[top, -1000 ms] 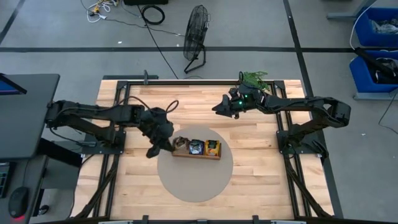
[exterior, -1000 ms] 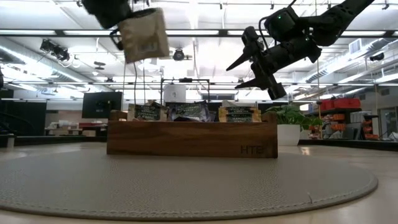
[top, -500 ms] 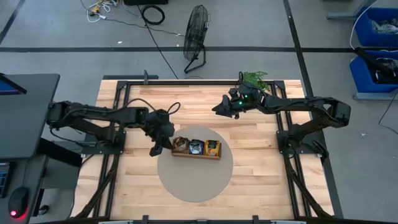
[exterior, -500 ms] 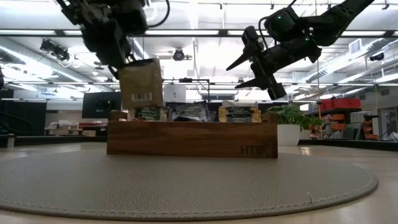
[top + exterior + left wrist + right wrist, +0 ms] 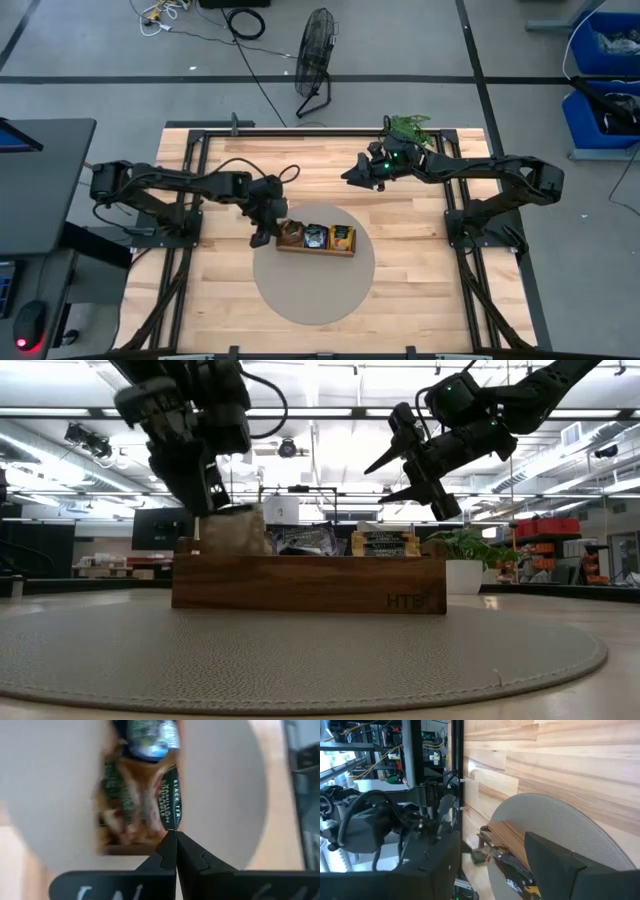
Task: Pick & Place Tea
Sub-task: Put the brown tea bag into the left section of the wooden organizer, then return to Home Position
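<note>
Over the tray's (image 5: pixel 300 582) end compartment, tea packet (image 5: pixel 238 530) in left end effector (image 5: pixel 205 510).

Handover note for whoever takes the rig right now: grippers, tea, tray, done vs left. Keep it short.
Left gripper: shut on a tea packet, lowered into the left-end compartment of the wooden tray, not yet released.
Right gripper: open, empty, hovering above the table behind the tray, waiting.
Tray sits on the round grey mat; its middle and right compartments hold packets.
Done: packet carried to the tray.
Left: open the left gripper, lift clear. No loose packets visible on the table in the high view.
</note>
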Robot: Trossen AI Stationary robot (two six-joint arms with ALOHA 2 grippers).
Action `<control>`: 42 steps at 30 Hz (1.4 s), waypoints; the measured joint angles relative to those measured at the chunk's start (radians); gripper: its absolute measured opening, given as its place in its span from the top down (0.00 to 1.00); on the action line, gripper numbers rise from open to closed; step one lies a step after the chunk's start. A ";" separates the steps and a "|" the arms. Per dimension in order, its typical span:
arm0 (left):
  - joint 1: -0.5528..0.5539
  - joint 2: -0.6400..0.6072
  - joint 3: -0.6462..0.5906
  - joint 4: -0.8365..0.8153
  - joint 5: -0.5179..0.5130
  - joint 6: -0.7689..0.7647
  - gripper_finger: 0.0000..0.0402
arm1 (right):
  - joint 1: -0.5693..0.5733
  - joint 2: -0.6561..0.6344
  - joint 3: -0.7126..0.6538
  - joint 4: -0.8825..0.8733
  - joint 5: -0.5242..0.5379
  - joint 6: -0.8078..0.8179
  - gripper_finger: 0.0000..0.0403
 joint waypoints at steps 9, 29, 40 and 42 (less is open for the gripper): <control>0.001 -0.001 0.000 0.018 -0.121 -0.066 0.92 | 0.000 0.000 0.000 0.008 0.001 -0.015 0.43; -0.012 -0.157 0.007 0.149 -0.228 -0.360 0.85 | 0.135 -0.207 0.000 0.069 0.150 -0.554 0.43; -0.027 -0.320 0.092 0.237 -0.324 -0.028 0.85 | 0.182 -0.405 -0.001 0.011 0.192 -0.984 0.43; -0.034 -0.352 0.086 0.262 -0.323 0.002 0.85 | 0.180 -0.431 -0.005 0.022 0.198 -0.964 0.43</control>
